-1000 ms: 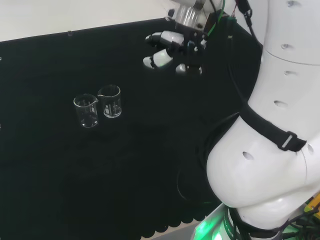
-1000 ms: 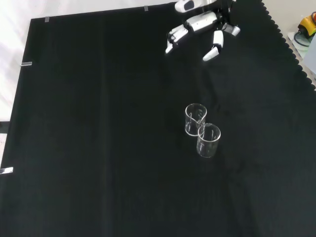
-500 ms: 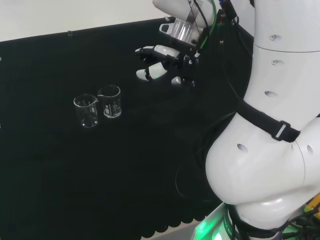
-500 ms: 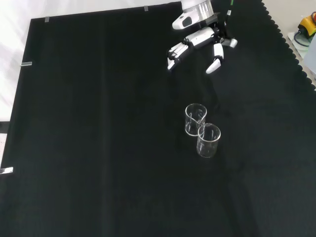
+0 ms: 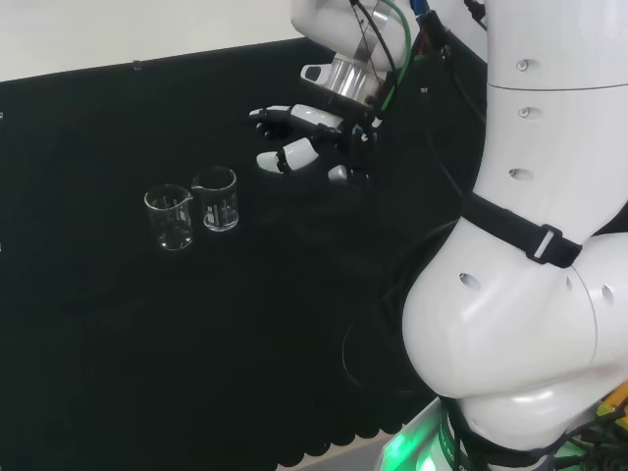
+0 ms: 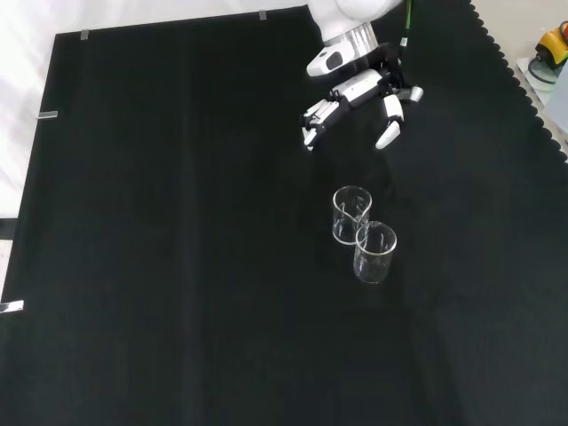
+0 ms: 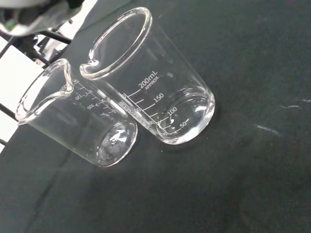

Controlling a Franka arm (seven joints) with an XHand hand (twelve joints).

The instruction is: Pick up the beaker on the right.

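Broadly, the black cloth (image 6: 177, 266) covered the whole bench, and the arm's white links (image 5: 530, 294) rose at the right of the head view. Above the cloth the hand (image 6: 359, 84) hung in the air with its fingers (image 5: 280, 113) spread apart and only slightly bent, holding nothing and touching nothing. In the head view it sat to the upper right of the glassware, near but clearly apart; in the front view it reached down from the top toward the pair. Two clear glass beakers stood upright on the cloth, side by side and touching or nearly so. In the head view the right beaker (image 5: 216, 199) was the one closer to the hand; in the front view it stood higher up (image 6: 351, 214), and the wrist view showed it empty with printed graduations (image 7: 150, 77). The left beaker (image 5: 169, 217) stood just beside it, lower in the front view (image 6: 374, 252), likewise empty (image 7: 77, 121).
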